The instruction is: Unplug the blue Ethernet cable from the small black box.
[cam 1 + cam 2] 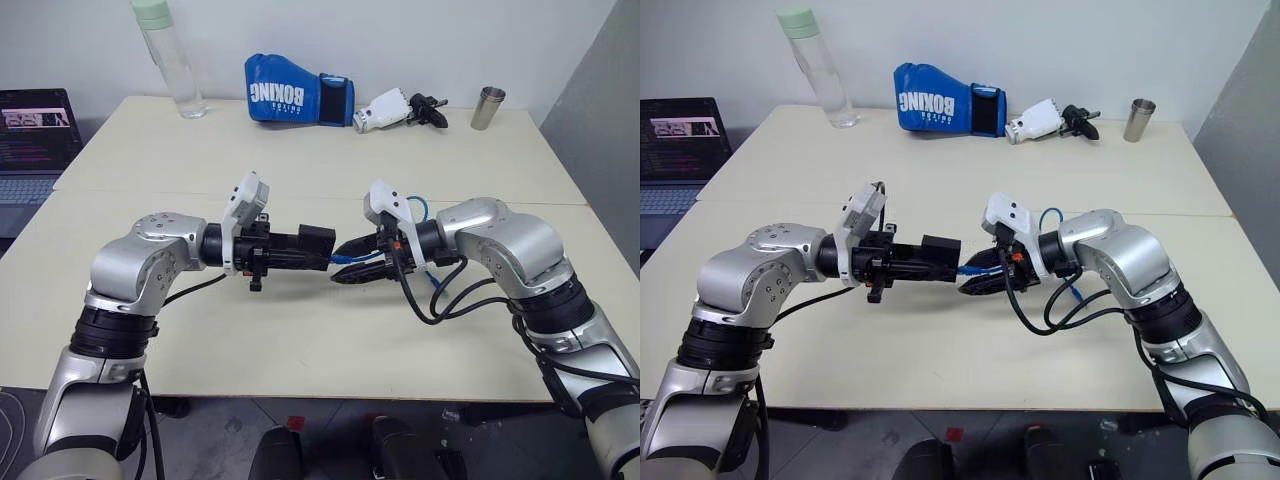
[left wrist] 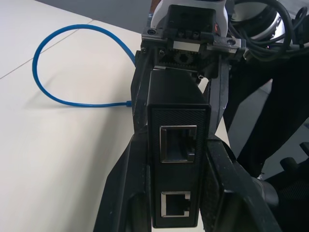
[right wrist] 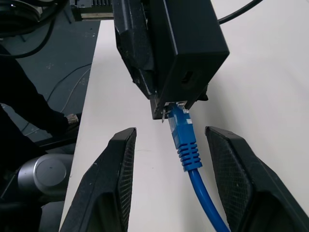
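Both arms meet above the pale cream table [image 1: 300, 340], white wall behind.
Left gripper [image 1: 300, 247] clamps the small matte-black box [image 1: 318, 240]; right gripper [image 3: 169, 159] gapes around the bright blue Ethernet cable [image 3: 186, 145], not touching.

Left tool [image 1: 300, 247] holds small black box [image 1: 316, 243]; blue Ethernet cable [image 1: 352, 257] seemingly plugged.

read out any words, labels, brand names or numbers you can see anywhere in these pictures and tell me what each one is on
"BOXING": big white letters, seen upside down, on the padded blue boxing glove at the table's far side.
A smaller white line beside that word: too small to read.
Text on the open black laptop's screen at the far left: too blurred to read.
The small matte-black box with two ports: no readable marking.
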Controlling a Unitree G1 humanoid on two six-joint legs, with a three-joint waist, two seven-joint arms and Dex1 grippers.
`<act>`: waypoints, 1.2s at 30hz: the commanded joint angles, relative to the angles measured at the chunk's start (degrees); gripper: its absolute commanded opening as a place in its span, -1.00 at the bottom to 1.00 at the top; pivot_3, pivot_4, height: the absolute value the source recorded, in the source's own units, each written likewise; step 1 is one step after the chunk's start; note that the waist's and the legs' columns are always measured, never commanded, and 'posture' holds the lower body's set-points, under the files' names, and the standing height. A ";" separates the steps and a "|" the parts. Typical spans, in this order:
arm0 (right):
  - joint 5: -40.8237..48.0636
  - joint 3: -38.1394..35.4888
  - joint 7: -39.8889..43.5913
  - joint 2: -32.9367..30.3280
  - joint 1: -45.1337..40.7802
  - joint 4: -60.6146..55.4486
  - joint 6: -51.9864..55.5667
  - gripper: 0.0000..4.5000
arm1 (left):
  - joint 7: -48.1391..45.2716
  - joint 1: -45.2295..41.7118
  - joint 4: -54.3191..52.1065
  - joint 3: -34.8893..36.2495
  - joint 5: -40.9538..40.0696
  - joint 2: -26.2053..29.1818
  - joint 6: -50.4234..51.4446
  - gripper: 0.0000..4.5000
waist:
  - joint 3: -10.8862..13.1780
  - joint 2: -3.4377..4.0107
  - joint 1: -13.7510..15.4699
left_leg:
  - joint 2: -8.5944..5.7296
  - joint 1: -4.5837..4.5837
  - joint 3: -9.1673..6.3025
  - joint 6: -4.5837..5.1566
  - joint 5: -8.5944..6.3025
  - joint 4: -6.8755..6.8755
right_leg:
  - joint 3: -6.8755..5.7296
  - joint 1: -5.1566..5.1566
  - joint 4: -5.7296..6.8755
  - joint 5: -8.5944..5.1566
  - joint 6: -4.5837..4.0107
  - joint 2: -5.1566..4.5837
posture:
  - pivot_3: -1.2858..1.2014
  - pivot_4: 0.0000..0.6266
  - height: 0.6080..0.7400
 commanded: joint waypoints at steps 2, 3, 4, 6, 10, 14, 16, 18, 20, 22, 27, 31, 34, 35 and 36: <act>2.83 -1.78 3.10 -0.54 -3.02 0.42 2.30 0.07 | -1.21 -1.22 -1.38 1.11 -0.64 0.92 -0.20 -0.64 | 0.00 0.00 0.00 | 0.01 0.00 0.00 0.00 0.00 -0.01 | -0.01 0.00 0.00 0.00 0.00 0.00 | 0.03 -0.52 1.00; 2.92 -1.83 3.20 -0.46 -3.29 0.91 2.50 0.07 | -1.21 -1.20 -1.47 1.12 -0.64 0.88 -0.18 -0.64 | 0.00 0.00 0.00 | 0.01 0.00 -0.01 0.00 0.00 -0.01 | -0.01 0.00 0.00 0.00 -0.01 0.00 | 0.03 -0.52 1.00; 3.08 -2.00 3.24 -0.20 -3.60 1.53 2.81 0.07 | -1.20 -1.20 -1.55 1.11 -0.65 0.84 -0.15 -0.64 | 0.00 0.00 0.00 | 0.01 0.00 -0.01 0.00 0.00 -0.01 | -0.01 0.00 0.00 0.00 -0.01 0.00 | 0.03 -0.52 1.00; 3.36 -2.29 3.40 0.29 -4.14 2.57 3.36 0.07 | -1.21 -1.20 -1.61 1.05 -0.60 0.78 -0.16 -0.64 | 0.00 0.00 -0.01 | 0.01 0.00 0.00 0.00 0.00 -0.01 | 0.00 0.00 0.00 0.00 -0.01 0.00 | 0.03 -0.52 1.00; 3.70 -2.30 3.78 0.99 -5.06 4.63 4.07 0.07 | -1.08 -1.02 -1.94 1.06 -0.46 0.80 -0.21 -0.64 | 0.00 0.00 -0.01 | 0.01 0.00 0.00 0.00 0.00 -0.02 | 0.00 -0.01 0.00 -0.01 -0.01 0.00 | 0.03 -0.52 1.00; 3.33 -2.24 3.90 1.45 -5.63 6.84 4.05 0.07 | -0.95 -0.99 -2.24 1.12 -0.48 0.79 -0.18 -0.64 | 0.00 0.00 -0.02 | 0.01 -0.01 0.00 0.00 0.00 -0.02 | 0.00 -0.02 0.00 -0.01 -0.01 0.00 | 0.03 -0.52 1.00; 3.41 -2.27 4.03 1.55 -5.83 7.35 4.20 0.07 | -0.96 -1.01 -2.42 1.06 -0.45 0.84 -0.18 -0.64 | 0.00 0.00 -0.01 | 0.01 -0.01 0.01 0.00 0.00 -0.02 | 0.00 -0.02 0.00 -0.01 -0.01 0.00 | 0.03 -0.52 1.00; 3.43 -2.16 4.22 1.58 -5.97 7.66 4.17 0.07 | -0.99 -1.04 -2.44 1.00 -0.38 0.85 -0.23 -0.64 | 0.00 0.00 -0.01 | 0.01 -0.02 0.00 0.00 0.00 -0.02 | 0.00 -0.02 -0.01 -0.01 -0.01 0.00 | 0.03 -0.52 1.00; 3.39 -2.08 4.42 1.60 -6.04 7.81 4.15 0.07 | -1.03 -1.04 -2.46 0.94 -0.31 0.86 -0.32 -0.64 | 0.00 0.00 -0.02 | 0.01 -0.02 0.00 0.00 0.00 -0.02 | 0.00 -0.03 -0.01 -0.01 -0.01 0.00 | 0.03 -0.52 1.00; 3.31 -2.01 4.57 1.68 -6.12 8.01 4.16 0.07 | -1.01 -0.99 -2.65 0.85 -0.22 0.85 -0.41 -0.64 | 0.00 0.00 -0.02 | 0.01 -0.01 0.00 0.00 0.00 -0.02 | 0.00 -0.03 0.00 -0.01 -0.01 0.00 | 0.03 -0.52 1.00; 3.51 -2.29 4.47 2.17 -6.47 8.66 4.57 -0.11 | -1.05 -0.69 -3.22 0.49 0.33 0.90 -0.94 -0.64 | 0.00 0.01 -0.02 | 0.01 -0.02 0.01 0.00 0.00 -0.03 | 0.00 -0.03 -0.01 -0.01 -0.01 0.01 | 0.03 -0.52 1.00; 3.48 -2.34 4.46 2.54 -6.73 9.05 4.79 -0.52 | -1.21 -0.61 -3.40 0.46 0.55 0.95 -1.18 -0.64 | 0.00 0.01 -0.02 | 0.01 -0.02 0.00 0.00 0.00 -0.03 | 0.00 -0.04 0.00 -0.01 -0.01 0.01 | 0.03 -0.52 1.00; 3.57 -2.21 4.72 2.56 -6.85 9.16 4.94 -0.78 | -1.71 -0.31 -3.61 0.23 0.86 1.43 -1.60 -0.64 | 0.01 0.01 -0.03 | 0.01 -0.02 0.00 0.00 0.00 -0.03 | 0.00 -0.03 -0.01 -0.01 -0.01 0.01 | 0.03 -0.52 1.00; 3.65 -2.10 5.09 2.36 -6.82 9.03 5.06 -0.87 | -1.97 -0.05 -3.80 0.13 0.95 1.71 -1.79 -0.64 | 0.01 0.01 -0.02 | 0.01 -0.02 0.00 0.00 0.00 -0.03 | -0.01 -0.04 -0.01 -0.01 -0.01 0.01 | 0.03 -0.52 1.00; 3.71 -2.03 5.36 2.22 -6.81 8.96 5.14 -0.91 | -2.15 0.12 -3.94 0.06 1.02 1.88 -1.90 -0.64 | 0.01 0.02 -0.02 | 0.01 -0.02 0.00 0.00 0.00 -0.03 | 0.00 -0.04 -0.01 -0.01 -0.01 0.01 | 0.03 -0.52 1.00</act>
